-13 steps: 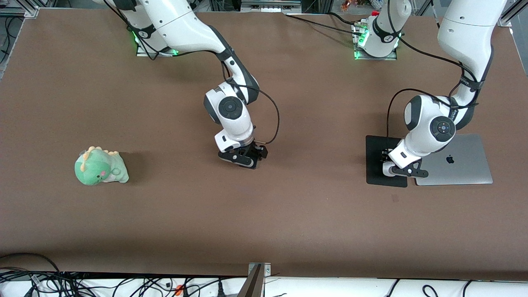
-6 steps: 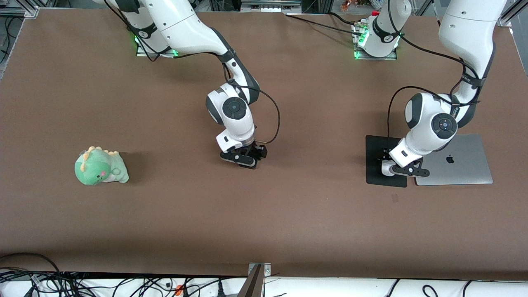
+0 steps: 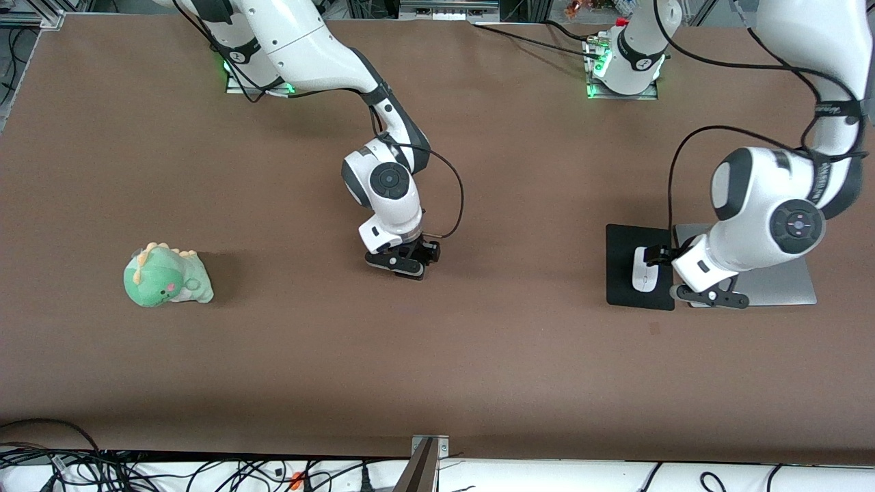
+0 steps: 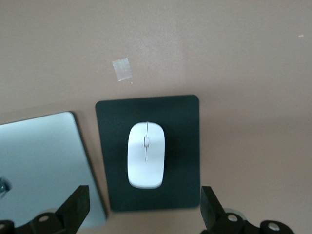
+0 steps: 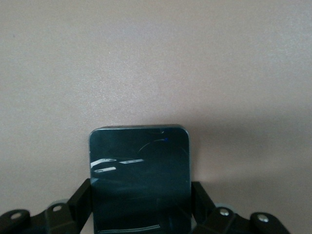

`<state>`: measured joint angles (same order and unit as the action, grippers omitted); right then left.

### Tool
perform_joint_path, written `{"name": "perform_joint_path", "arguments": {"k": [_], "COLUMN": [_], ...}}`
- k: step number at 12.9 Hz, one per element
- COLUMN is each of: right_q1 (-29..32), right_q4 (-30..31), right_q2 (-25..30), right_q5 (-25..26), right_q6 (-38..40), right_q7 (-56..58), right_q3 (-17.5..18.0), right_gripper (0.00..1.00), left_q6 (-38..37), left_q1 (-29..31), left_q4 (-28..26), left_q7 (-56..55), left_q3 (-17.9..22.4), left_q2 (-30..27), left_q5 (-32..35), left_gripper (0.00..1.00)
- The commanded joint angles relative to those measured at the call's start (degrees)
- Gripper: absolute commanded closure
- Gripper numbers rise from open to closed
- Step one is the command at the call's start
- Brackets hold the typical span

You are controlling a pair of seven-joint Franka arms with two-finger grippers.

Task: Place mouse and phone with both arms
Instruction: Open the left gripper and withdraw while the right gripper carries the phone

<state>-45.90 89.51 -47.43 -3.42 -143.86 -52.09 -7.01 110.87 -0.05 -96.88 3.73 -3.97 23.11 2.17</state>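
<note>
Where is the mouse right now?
The mouse lies on the black mouse pad beside the laptop, toward the left arm's end of the table.

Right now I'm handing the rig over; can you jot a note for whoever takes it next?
Left pincer: open, up over the mouse pad.
Mouse: lying on the pad, beside the laptop. Done.
Right pincer: around the phone, fingers at its two sides, low over mid-table.
Left to do: set the phone in its place.
</note>
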Motion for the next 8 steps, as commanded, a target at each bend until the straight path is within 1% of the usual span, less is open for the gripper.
{"name": "perform_joint_path", "arguments": {"k": [1, 2, 4, 5, 7, 8], "right_q1": [0.98, 1.78, 4.23, 5.81, 9.15, 10.91], "right_q4": [-1.18, -1.18, -1.18, -0.83, 0.57, 1.8], "right_q2": [-0.03, 0.76, 3.3, 4.79, 7.43, 8.84], "right_q5": [0.96, 0.78, 0.7, 0.61, 0.43, 0.26], "right_q6": [2.25, 4.18, 9.19, 11.65, 15.35, 15.97], "right_q7": [4.25, 6.89, 13.03, 16.72, 25.41, 29.29], "right_q3": [-0.37, -0.46, -0.46, -0.63, -1.42, -1.42], "right_gripper": [0.51, 0.54, 0.54, 0.54, 0.54, 0.54], "left_q6": [-12.13, -16.34, -25.31, -26.83, -27.02, -27.46], "left_q1": [-0.39, -0.39, -0.39, -0.3, -0.91, -2.05], "left_q4": [9.4, 11.69, 16.61, 17.94, 16.73, 16.72], "left_q7": [0.66, 0.4, 0.31, 0.75, 2.93, 3.47], "left_q3": [-1.3, -2.78, -3.41, -3.42, -3.06, -2.8], "left_q2": [0.89, 0.71, -1.99, -3.84, -10.24, -11.67], "left_q5": [0.64, 1.34, 1.34, 1.34, 1.26, 1.26], "left_gripper": [0.0, 0.0, 0.0, 0.0, 0.0, 0.0]}}
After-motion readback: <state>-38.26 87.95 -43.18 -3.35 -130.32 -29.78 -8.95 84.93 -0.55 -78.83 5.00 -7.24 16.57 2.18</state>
